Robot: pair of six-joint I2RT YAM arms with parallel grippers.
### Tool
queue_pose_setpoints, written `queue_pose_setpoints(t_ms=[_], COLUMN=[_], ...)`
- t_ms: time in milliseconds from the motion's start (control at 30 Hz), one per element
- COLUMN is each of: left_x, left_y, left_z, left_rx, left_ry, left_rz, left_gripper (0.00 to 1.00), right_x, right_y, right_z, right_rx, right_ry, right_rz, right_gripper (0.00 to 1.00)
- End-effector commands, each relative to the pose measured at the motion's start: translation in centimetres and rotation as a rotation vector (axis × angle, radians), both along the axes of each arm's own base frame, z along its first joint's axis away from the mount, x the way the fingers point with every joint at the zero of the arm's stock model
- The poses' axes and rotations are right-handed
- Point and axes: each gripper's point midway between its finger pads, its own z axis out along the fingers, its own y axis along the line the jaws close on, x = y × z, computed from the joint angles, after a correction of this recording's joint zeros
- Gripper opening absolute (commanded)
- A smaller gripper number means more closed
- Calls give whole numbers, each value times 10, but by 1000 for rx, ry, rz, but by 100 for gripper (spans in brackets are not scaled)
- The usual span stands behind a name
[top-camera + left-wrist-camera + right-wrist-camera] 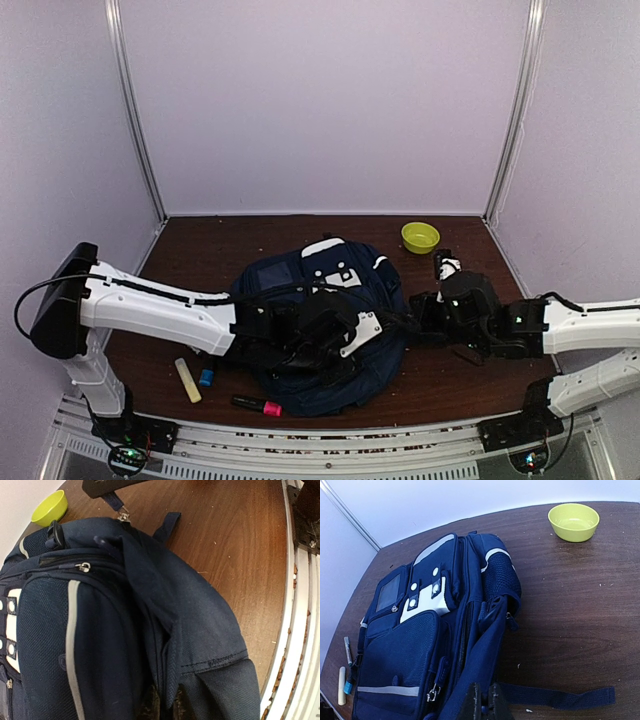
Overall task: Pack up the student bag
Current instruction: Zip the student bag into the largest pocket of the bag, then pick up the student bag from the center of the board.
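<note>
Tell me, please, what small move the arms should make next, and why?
Probably lift and spread the two grips slightly to gape the student bag. Both the left gripper and right gripper seem to pinch its fabric, while the pink marker lies outside on the table.

left arm [150,305]: white shell, black joints, black cable loop [17,310] | right arm [590,325]: white, black wrist | left gripper [166,707], right gripper [484,705]: both dark

The student bag [290,282] lies mid-counter [200,245]. A bowl [420,237] sits behind it to the right. A highlighter [187,380] and small marker [206,377] lie front-left, and another highlighter [258,405] lies before it.
</note>
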Motion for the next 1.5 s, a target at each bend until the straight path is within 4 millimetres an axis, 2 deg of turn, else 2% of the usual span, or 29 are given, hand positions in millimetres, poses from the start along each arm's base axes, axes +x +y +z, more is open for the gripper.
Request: queue_pose_setpoints(t_ms=[0, 200, 400, 500, 667, 867, 900, 1033, 1067, 1167, 1300, 1467], left_x=[-9, -22, -46, -58, -59, -63, -62, -56, -55, -55, -57, -58], left_y=[17, 26, 26, 27, 30, 31, 32, 34, 33, 29, 26, 28], left_z=[10, 18, 40, 49, 62, 74, 71, 61, 60, 57, 57, 53], left_rx=[19, 19, -46, -65, -100, -155, -149, -128, -131, -141, -167, -153], left_ry=[-19, 2, 27, 26, 28, 35, 30, 11, 10, 15, 21, 18], left_rz=[-38, -87, -165, -192, -179, -187, -181, -153, -150, -151, -158, -169], left_gripper=[0, 0, 0, 0, 0, 0, 0, 0, 0, 0, 0, 0], right_x=[24, 34, 50, 59, 62, 71, 72, 63, 59, 44, 30, 37], right_y=[-22, -21, -14, -10, 2, -1, -3, -8, -8, -8, 1, 6], right_z=[31, 28, 10, 10, 16, 12, 11, 18, 18, 10, -20, -50], right_rx=[109, 108, 65, 78, 137, 104, 91, 82, 85, 104, 171, 126], right_ry=[-80, -77, 14, 24, 8, 27, 43, 93, 111, 183, 320, 416], right_rz=[-100, -56, -17, -3, 29, 6, 0, 2, 10, 36, 41, -10], right_gripper=[0, 0, 0, 0, 0, 0, 3, 53, 60, 68, 75, 79])
